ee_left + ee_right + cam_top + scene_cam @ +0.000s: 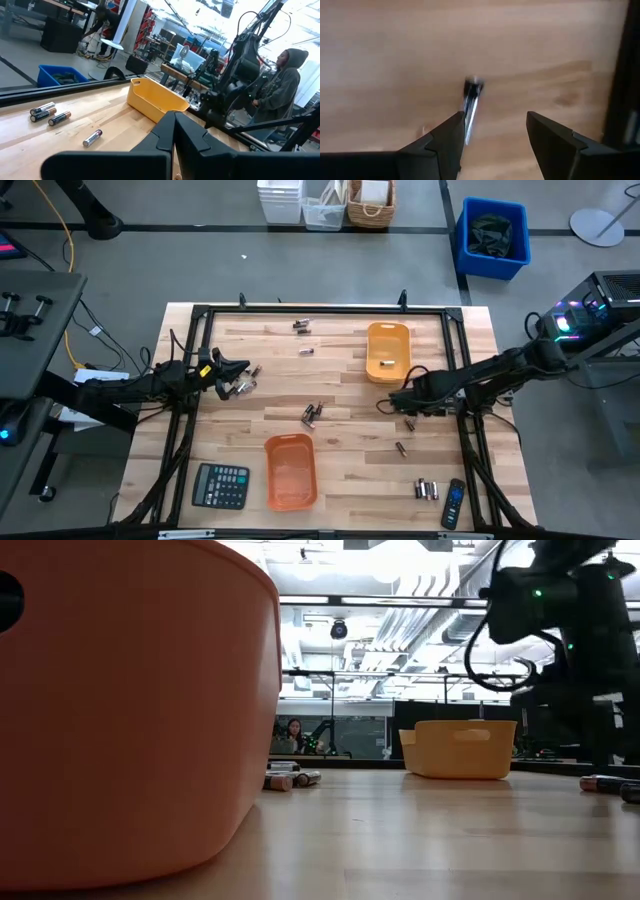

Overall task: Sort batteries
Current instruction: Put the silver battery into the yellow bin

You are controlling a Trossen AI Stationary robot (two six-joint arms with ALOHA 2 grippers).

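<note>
The right gripper (492, 132) hangs with its fingers wide apart over one battery (470, 107) lying on the table (350, 470), likely ready to pick it up, while the left gripper (238, 370) waits pinched shut and empty near more batteries (243, 387).

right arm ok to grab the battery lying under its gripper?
Probably yes. The right gripper is open over the battery, which lies alone on bare wood; it sits beside one finger rather than centred, so a small shift looks needed.
</note>
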